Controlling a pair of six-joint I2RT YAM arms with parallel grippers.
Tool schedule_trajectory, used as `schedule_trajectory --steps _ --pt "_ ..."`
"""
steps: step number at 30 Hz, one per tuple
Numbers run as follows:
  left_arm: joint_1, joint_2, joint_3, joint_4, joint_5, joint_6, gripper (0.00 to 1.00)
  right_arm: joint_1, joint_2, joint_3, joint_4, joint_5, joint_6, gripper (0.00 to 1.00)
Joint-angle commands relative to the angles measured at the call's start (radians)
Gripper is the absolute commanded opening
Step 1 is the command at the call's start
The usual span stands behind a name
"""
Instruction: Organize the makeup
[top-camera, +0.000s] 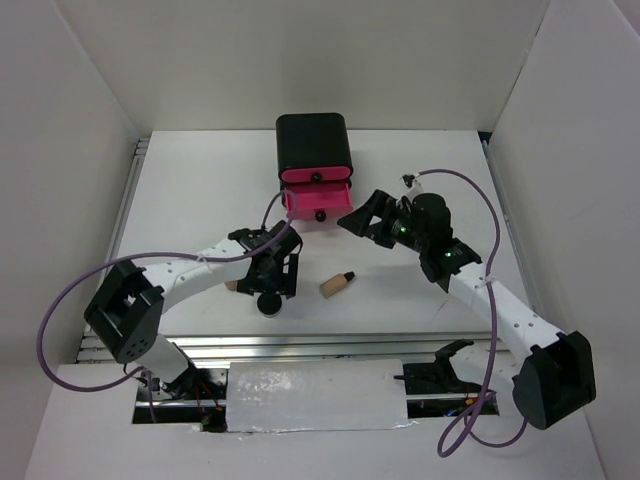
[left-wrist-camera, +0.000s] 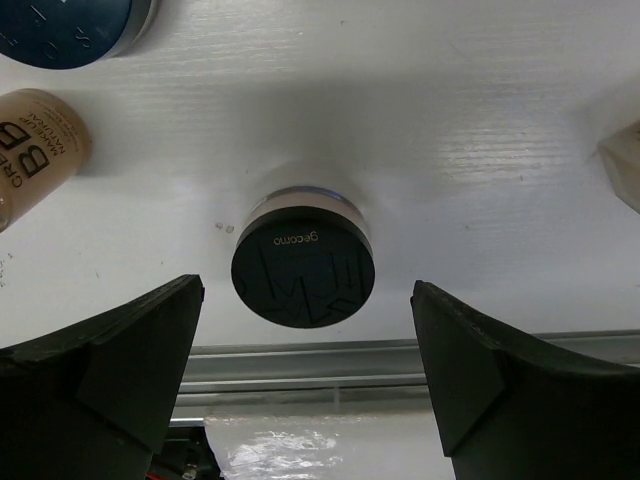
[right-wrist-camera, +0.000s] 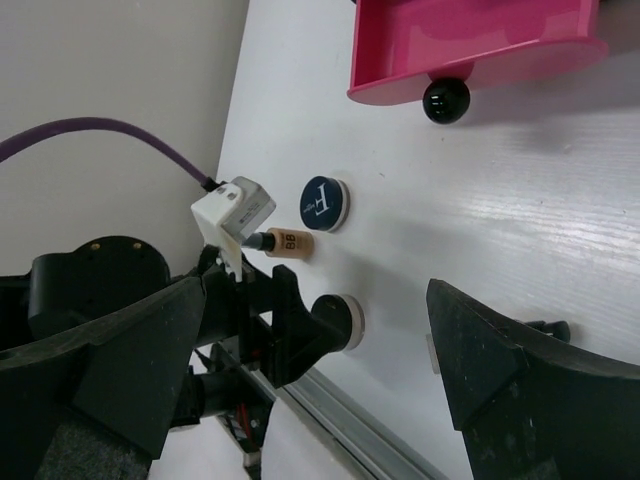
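A round black compact (top-camera: 268, 303) lies near the table's front edge. In the left wrist view the black compact (left-wrist-camera: 303, 262) sits just beyond my open left gripper (left-wrist-camera: 308, 370), centred between the two fingers, untouched. A blue-lidded compact (left-wrist-camera: 70, 30) and a beige bottle (left-wrist-camera: 35, 150) lie to its left. A second beige black-capped bottle (top-camera: 338, 284) lies to the right. My left gripper (top-camera: 270, 285) hovers over the black compact. My right gripper (top-camera: 362, 212) is open and empty beside the open pink drawer (top-camera: 318, 203). No sachets show.
The black box (top-camera: 312, 145) with pink drawers stands at the back centre, with one drawer (right-wrist-camera: 470, 45) pulled out and its black knob (right-wrist-camera: 445, 100) facing forward. A metal rail (left-wrist-camera: 400, 360) runs along the table's near edge. White walls enclose the table.
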Motion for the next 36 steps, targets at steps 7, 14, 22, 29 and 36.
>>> schedule_trajectory --steps 7,14,22,29,36 --pt "-0.010 0.046 -0.070 0.056 -0.008 -0.042 0.99 0.002 -0.076 0.018 -0.040 0.027 -0.045 1.00" --pt "-0.016 0.051 -0.132 0.133 0.036 -0.058 0.80 0.000 -0.083 0.033 -0.045 0.034 -0.051 1.00" --pt "-0.029 0.054 -0.028 0.092 0.015 -0.007 0.35 -0.001 -0.108 0.044 -0.063 0.082 -0.059 1.00" --pt "-0.061 0.038 0.229 -0.061 -0.046 0.024 0.26 -0.021 -0.140 0.052 -0.105 0.125 -0.068 1.00" --pt "-0.055 0.203 0.641 -0.149 -0.198 0.134 0.29 -0.072 -0.154 0.073 -0.169 0.180 -0.039 1.00"
